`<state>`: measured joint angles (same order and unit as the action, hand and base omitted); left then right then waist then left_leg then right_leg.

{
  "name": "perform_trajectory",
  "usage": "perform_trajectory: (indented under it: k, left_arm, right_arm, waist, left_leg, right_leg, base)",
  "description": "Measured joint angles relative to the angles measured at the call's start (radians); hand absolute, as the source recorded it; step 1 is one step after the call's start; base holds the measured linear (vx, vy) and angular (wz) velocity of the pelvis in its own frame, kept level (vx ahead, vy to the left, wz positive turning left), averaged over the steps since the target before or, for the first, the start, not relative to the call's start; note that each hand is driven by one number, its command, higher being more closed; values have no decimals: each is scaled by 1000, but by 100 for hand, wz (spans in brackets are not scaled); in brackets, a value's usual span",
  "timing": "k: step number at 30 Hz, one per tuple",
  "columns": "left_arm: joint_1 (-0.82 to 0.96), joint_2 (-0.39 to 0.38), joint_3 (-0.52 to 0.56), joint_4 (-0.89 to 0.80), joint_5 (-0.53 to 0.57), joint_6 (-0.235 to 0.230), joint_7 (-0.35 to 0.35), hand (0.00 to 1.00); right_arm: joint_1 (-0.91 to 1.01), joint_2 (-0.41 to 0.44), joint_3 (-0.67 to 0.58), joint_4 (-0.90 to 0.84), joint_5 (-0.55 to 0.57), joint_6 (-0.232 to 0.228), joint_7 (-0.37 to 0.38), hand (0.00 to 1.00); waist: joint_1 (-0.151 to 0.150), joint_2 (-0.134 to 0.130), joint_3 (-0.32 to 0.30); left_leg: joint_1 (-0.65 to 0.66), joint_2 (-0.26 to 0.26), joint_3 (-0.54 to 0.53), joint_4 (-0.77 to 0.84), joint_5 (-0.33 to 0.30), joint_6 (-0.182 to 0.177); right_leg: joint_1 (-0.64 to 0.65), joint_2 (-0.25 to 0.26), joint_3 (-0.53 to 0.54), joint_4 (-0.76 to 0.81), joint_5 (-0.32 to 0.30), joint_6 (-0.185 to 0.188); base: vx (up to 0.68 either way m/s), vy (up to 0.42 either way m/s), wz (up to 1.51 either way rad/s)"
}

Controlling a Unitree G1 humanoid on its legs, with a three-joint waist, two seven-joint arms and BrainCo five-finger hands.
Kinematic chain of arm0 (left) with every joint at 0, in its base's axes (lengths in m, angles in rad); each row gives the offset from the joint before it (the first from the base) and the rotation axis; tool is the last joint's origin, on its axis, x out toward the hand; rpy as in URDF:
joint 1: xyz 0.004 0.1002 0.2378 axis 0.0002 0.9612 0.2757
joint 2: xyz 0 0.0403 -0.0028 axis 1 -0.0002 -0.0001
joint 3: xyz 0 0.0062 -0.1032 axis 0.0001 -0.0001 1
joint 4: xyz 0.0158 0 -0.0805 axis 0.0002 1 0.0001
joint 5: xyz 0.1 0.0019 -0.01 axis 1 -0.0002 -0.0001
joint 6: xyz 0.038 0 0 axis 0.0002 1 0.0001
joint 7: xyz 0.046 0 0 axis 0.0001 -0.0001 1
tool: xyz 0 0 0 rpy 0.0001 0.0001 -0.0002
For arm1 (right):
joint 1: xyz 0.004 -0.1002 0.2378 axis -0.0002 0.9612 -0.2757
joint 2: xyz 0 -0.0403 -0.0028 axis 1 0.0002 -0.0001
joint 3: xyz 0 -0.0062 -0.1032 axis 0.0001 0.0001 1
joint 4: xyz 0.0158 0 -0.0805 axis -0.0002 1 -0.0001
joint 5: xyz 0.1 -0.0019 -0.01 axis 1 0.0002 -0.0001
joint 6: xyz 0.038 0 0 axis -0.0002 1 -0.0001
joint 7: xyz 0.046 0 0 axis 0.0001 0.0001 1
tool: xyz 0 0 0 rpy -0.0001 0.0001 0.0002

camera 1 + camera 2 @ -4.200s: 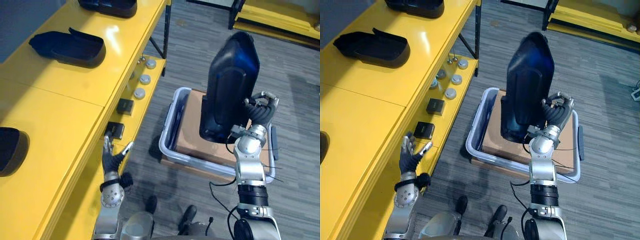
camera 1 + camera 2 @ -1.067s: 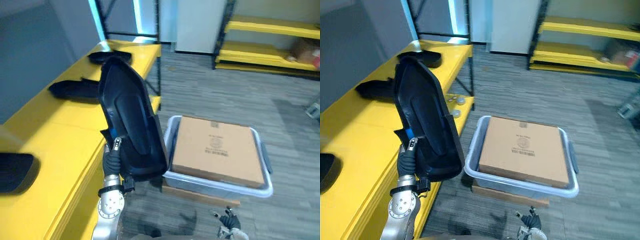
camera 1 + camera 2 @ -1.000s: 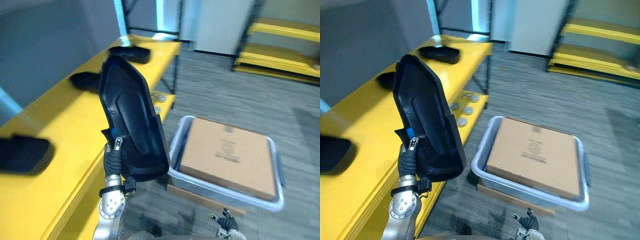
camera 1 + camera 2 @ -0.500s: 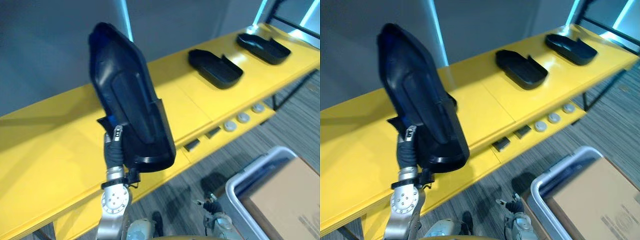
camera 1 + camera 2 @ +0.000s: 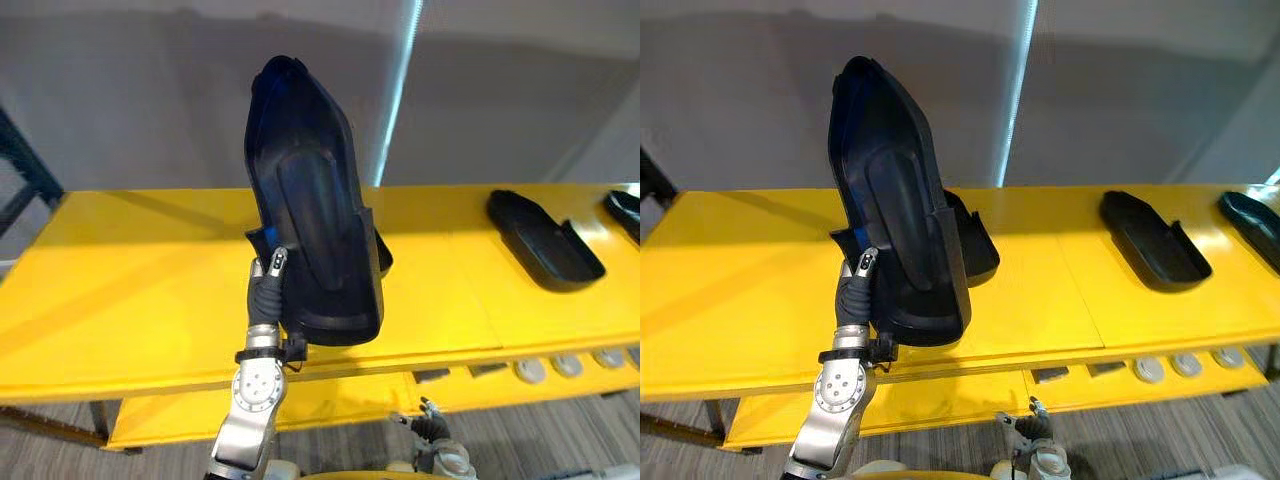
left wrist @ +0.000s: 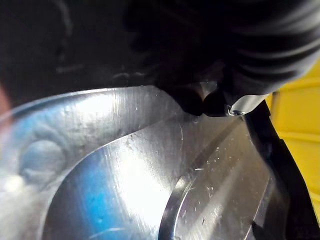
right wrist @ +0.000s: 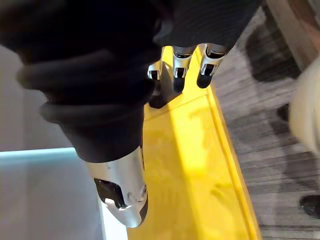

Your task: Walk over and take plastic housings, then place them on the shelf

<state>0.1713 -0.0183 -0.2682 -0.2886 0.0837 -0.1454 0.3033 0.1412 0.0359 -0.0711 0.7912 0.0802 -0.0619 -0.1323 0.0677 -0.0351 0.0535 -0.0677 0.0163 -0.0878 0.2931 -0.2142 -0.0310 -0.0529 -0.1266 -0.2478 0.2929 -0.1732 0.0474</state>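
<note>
The tall black plastic housing (image 5: 315,210), a hollow moulded shell, stands upright in the air over the front edge of the long yellow shelf (image 5: 120,290), near its middle. It looks light for its bulk, stiff and glossy, so probably slick. The thin rim at its lower end seems the surest hold. The left hand (image 5: 265,290) grips it there, thumb up the near face.

A plain grey wall (image 5: 120,100) backs the shelf. The shelf's left half lies bare, likely room enough to lay the shell flat. A second black housing (image 5: 975,245) rests behind the held one, and two more (image 5: 545,240) sit toward the right end. Small round silver discs (image 5: 565,365) line the lower level. The right hand (image 5: 430,430) hangs low, fingers slack, holding nothing.
</note>
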Motion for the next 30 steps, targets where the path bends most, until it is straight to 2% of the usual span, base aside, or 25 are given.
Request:
perform_trajectory:
  k: [3, 7, 10, 11, 12, 13, 14, 16, 17, 18, 19, 20, 21, 22, 23, 25, 26, 27, 28, 29, 30]
  left_arm:
    - [6, -27, 3, -6, -2, 0, 1, 100]
    - [7, -27, 25, -25, -2, 0, 2, 100]
    - [9, -27, 59, -26, -2, 1, 5, 100]
    - [23, -32, 87, -31, -3, 1, 6, 100]
    - [31, -34, 93, -35, -4, 1, 6, 100]
    - [45, -32, 99, -38, -4, -1, 6, 100]
    - [57, -30, 100, -35, -6, -2, 6, 100]
    - [62, -29, 100, -26, -14, -11, 4, 100]
    - [68, -26, 100, -13, -24, -19, 3, 100]
    - [69, -26, 101, -7, -33, -19, 4, 100]
    - [65, -32, 97, 6, -35, -19, 4, 100]
    - [61, -36, 89, 26, -44, -19, 7, 100]
    - [54, -21, 91, 42, -56, -18, 17, 100]
    - [49, -7, 91, 54, -59, -18, 25, 100]
    - [45, 15, 91, 73, -71, -17, 28, 100]
    - [46, 42, 78, 84, -72, -17, 26, 100]
    - [45, 47, 72, 84, -71, -20, 24, 100]
    - [44, 49, 66, 85, -71, -21, 22, 100]
    - [49, 48, 63, 83, -70, -20, 21, 100]
    - [51, 47, 65, 79, -70, -20, 19, 100]
    - [51, 46, 65, 80, -70, -19, 19, 100]
  right_arm:
    - [9, -4, -18, 0, 2, 0, -4, 0]
    - [21, 0, -31, -5, 9, -2, -12, 0]
    - [23, -3, -38, -4, 12, -6, -19, 0]
    - [21, 1, -42, -4, 22, -6, -19, 0]
    - [18, 0, -44, -4, 25, -6, -21, 0]
    - [14, -3, -46, 6, 28, -8, -22, 0]
    - [4, -13, -49, 33, 27, -10, -22, 0]
    - [-6, -32, -49, 70, 26, -8, -22, 0]
    - [-14, -47, -50, 100, 22, -4, -22, 0]
    - [-12, -53, -50, 112, 21, -2, -22, 0]
    - [-6, -64, -52, 126, 17, 1, -22, 0]
    - [-11, -75, -73, 148, 13, 7, -21, 0]
    - [-21, -58, -80, 169, 9, 5, -19, 0]
    - [-26, -43, -80, 182, 9, 6, -19, 0]
    - [-26, -21, -79, 190, 9, 6, -18, 0]
    - [-29, -11, -75, 192, 7, 0, -18, 0]
    - [-31, -12, -75, 191, 5, -2, -18, 0]
    - [-39, -15, -74, 191, -1, -1, -18, 0]
    - [-54, -19, -71, 186, -5, 2, -17, 0]
    - [-59, -20, -70, 156, -5, 5, -17, 0]
    - [-55, -21, -65, 136, -4, 4, -16, 0]
  waist:
    - [2, -3, 1]
    - [2, -15, -8]
    - [3, -23, -3]
    - [3, -35, 5]
    - [3, -32, 6]
    - [1, -33, 7]
    - [-5, -39, 4]
    - [-19, -41, 4]
    - [-47, -41, 4]
    - [-60, -37, 2]
    - [-78, -24, -2]
    - [-86, -11, -9]
    - [-102, -33, -5]
    - [-107, -41, 3]
    - [-105, -63, 6]
    - [-88, -63, 8]
    - [-78, -61, 9]
    - [-57, -51, 11]
    - [-49, -44, 13]
    - [-52, -21, 36]
    - [-55, -19, 40]
  left_leg:
    - [4, 16, -21, -4, 11, -15]
    - [-13, -3, -78, -8, 31, -15]
    - [-35, -7, -23, -7, 63, -21]
    - [-44, 30, 105, 2, 45, -2]
    - [-51, 62, 161, 24, 31, 10]
    - [-63, 130, 235, 92, 19, 30]
    - [-77, 187, 254, 152, 17, 33]
    - [-95, 258, 256, 196, 17, 32]
    - [-94, 310, 238, 181, 22, 26]
    - [-89, 318, 221, 149, 40, 9]
    - [-72, 328, 189, 67, 116, 4]
    - [-38, 289, 134, 6, 85, -136]
    - [-49, 253, 125, 3, 53, -181]
    - [-53, 234, 123, 7, 51, -181]
    - [-62, 209, 116, 39, 39, -166]
    - [-64, 210, 123, 127, -23, -154]
    - [-65, 213, 134, 148, -44, -149]
    - [-78, 217, 162, 176, -79, -136]
    - [-70, 217, 202, 168, -89, -100]
    - [-61, 217, 221, 161, -84, -90]
    - [-56, 212, 223, 161, -80, -84]
  right_leg:
    - [34, 15, -49, -25, 6, -8]
    - [67, 5, -118, -60, 6, -8]
    - [66, -17, -157, -68, 11, -3]
    - [66, -30, -162, -68, 17, -7]
    - [66, -30, -162, -63, 17, -8]
    - [53, -42, -157, -45, 17, -8]
    - [38, -64, -143, -39, 20, 1]
    - [16, -95, -118, -31, 19, 14]
    - [-12, -141, -101, -6, 26, 55]
    - [-19, -162, -101, 2, 33, 81]
    - [-25, -184, -101, 4, 48, 117]
    - [-31, -207, -97, -10, 86, 156]
    - [-18, -232, -98, -54, 127, 150]
    - [-7, -245, -99, -79, 147, 149]
    - [28, -249, -110, -128, 207, 138]
    - [49, -248, -102, -144, 273, 135]
    - [45, -249, -103, -140, 282, 124]
    - [25, -253, -108, -129, 304, 76]
    - [11, -245, -113, -153, 357, 2]
    - [-12, -237, -123, -77, 306, -8]
    - [-34, -221, -113, 30, 217, 35]
  base:
    - [80, -156, 38]
    - [12, -34, 49]
    - [-40, 40, 42]
    - [-83, 90, 17]
    - [-83, 117, 6]
    - [-80, 125, -12]
    - [-86, 163, -17]
    - [-59, 281, -13]
    - [-28, 413, 5]
    - [-16, 553, 20]
    - [-6, 519, 17]
    - [14, 639, 26]
    - [7, 525, 21]
    - [-5, 438, 32]
    - [-37, 359, 16]
    - [-70, 347, -12]
    - [-118, 271, -54]
    - [-178, 251, -78]
    - [-194, 237, -81]
    - [-203, 213, -53]
    - [-152, 158, -37]
